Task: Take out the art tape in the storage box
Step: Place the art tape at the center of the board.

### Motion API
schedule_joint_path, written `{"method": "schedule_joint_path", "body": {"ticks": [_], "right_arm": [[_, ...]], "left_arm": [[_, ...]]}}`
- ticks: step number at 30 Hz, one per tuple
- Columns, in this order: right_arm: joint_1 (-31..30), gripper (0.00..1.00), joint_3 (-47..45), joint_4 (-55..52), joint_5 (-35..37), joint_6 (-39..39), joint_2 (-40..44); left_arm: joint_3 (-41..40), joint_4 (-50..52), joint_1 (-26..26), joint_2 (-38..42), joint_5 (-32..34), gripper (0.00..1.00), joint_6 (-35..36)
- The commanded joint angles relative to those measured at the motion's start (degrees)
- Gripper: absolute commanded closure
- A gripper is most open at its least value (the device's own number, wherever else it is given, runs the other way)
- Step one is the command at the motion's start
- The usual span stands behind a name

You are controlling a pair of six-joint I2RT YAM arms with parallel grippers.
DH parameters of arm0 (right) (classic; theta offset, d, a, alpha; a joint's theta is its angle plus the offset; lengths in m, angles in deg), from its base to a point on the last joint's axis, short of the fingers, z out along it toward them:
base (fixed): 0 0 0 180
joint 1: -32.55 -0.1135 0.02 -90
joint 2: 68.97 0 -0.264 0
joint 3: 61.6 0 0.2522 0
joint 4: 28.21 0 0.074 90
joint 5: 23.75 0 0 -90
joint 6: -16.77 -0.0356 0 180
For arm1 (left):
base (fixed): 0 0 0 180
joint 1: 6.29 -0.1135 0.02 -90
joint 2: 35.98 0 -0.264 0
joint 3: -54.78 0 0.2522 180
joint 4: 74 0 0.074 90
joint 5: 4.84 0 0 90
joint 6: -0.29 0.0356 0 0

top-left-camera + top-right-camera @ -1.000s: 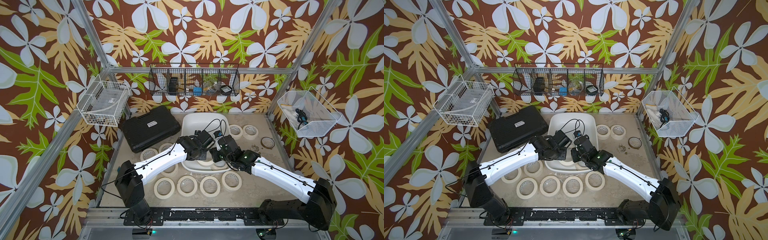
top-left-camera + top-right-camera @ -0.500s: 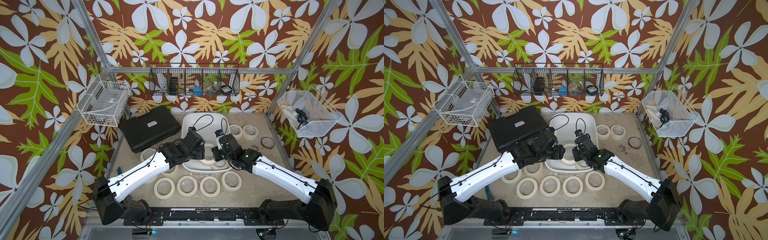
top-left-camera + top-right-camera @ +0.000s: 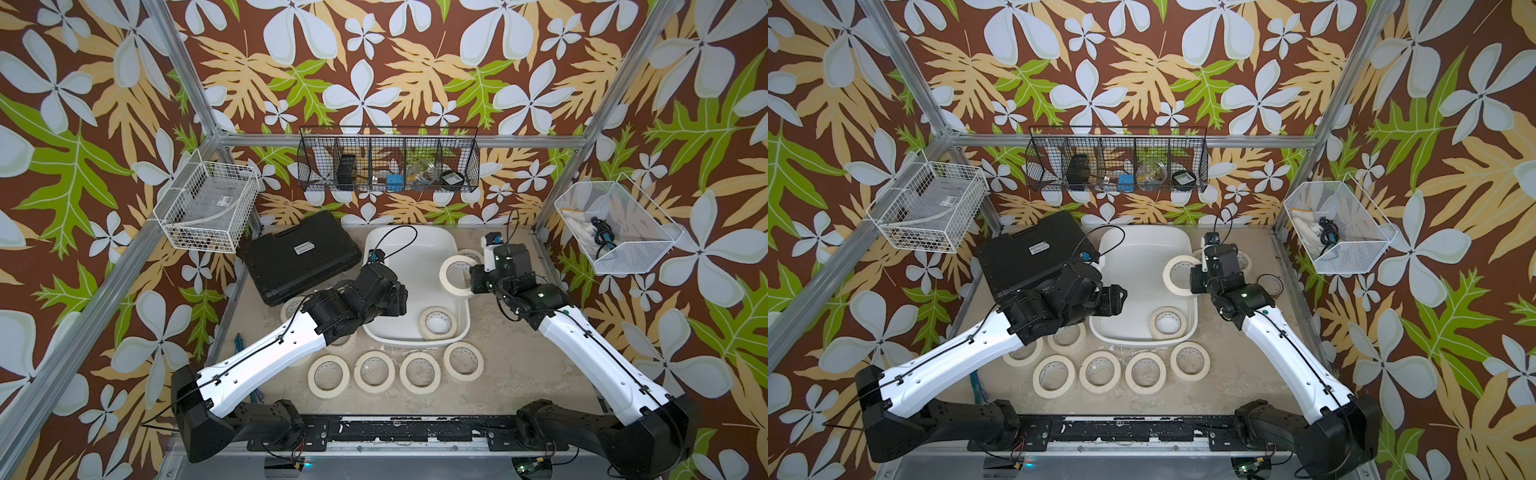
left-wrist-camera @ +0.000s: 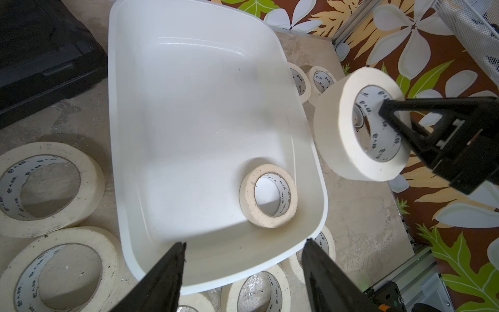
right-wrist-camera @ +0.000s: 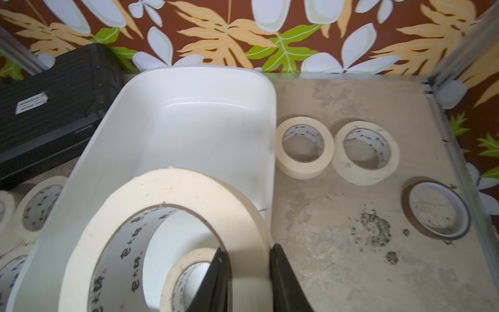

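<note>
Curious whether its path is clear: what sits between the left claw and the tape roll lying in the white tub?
Nothing: the left wrist view shows only bare tub floor between the left claw and that roll.

Cream art tape (image 4: 328,129), white storage box (image 4: 189,108), black case (image 3: 301,257)

both top views are bright and evenly lit from above, with only soft, faint shadows on the surface (image 3: 519,365). their edges bend slightly, curving the frame posts (image 3: 180,70). in the left wrist view the storage box (image 4: 194,113) is nearly blown out, with glare streaks on its far wall, and the left claw (image 4: 244,243) is soft-edged. in the right wrist view the held art tape roll (image 5: 172,194) and the right claw (image 5: 246,250) sit close and blurred; the wallpaper (image 5: 243,32) is slightly soft.
</note>
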Motion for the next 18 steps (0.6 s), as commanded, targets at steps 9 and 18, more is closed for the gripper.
{"method": "schedule_joint_path", "body": {"ticks": [9,18], "right_arm": [[20.0,0.91,-7.4,7.5,-4.9,-6.1,-1.2],[21.0,0.91,-11.4,12.8,-4.5,-7.1,-10.3]], "left_arm": [[0.7,-0.6,-0.5,-1.8,-0.4,0.28,1.5],[0.7,-0.4,-1.0,-2.5,-0.6,0.28,1.9]]}}
